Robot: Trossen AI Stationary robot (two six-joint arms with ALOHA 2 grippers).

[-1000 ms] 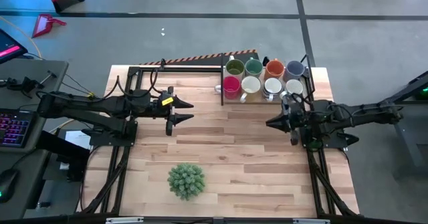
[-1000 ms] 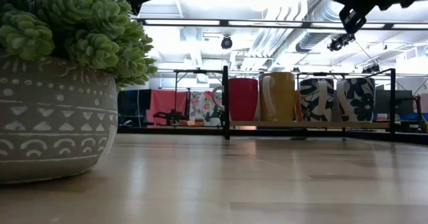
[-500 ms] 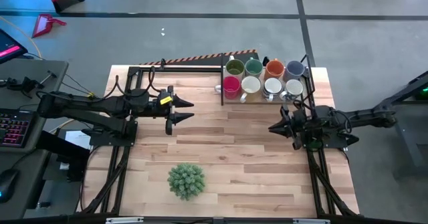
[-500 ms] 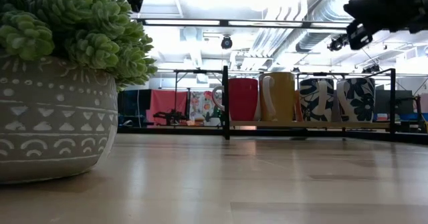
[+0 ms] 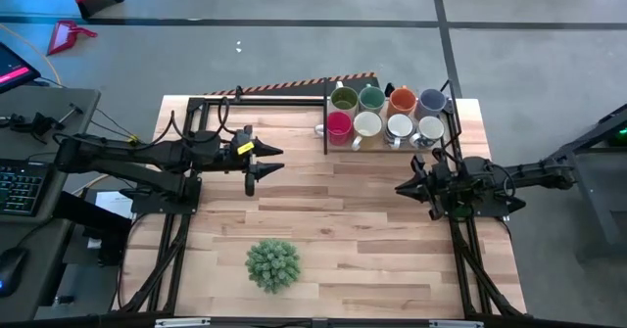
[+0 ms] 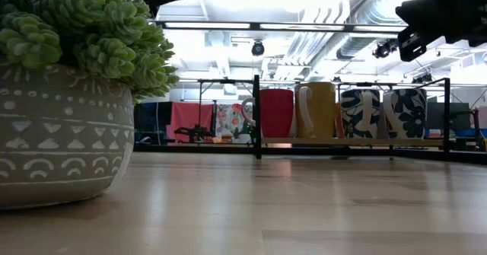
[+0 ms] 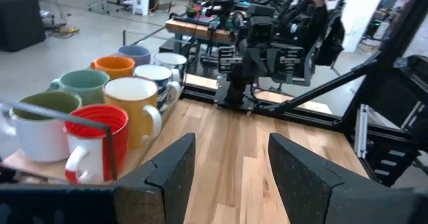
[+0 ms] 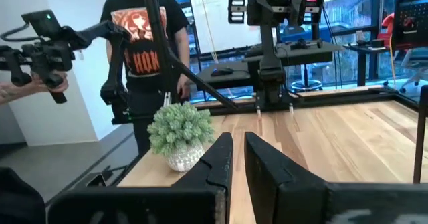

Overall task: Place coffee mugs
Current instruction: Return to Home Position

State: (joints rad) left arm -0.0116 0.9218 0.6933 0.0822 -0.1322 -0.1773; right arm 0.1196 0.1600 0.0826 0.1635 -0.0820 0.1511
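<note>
All eight coffee mugs point(image 5: 367, 124) stand on the shelf point(image 5: 325, 122) at the counter's point(image 5: 343, 220) one o'clock, so nothing appears left. Left hand point(image 5: 266, 162) released at nine o'clock; right hand point(image 5: 402, 185) clenched, empty, at three.

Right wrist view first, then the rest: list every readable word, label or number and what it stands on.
"HOK": orange letters on the person's black T-shirt; the rest is hidden.
Background screens: too blurred to read.
Coffee mugs: patterns only, no text shows.

The mugs point(image 7: 131, 109) look like glossy glazed ceramic, the tabletop point(image 5: 343, 232) smooth pale wood with a soft sheen, the fingers point(image 7: 303, 178) matt black.
</note>
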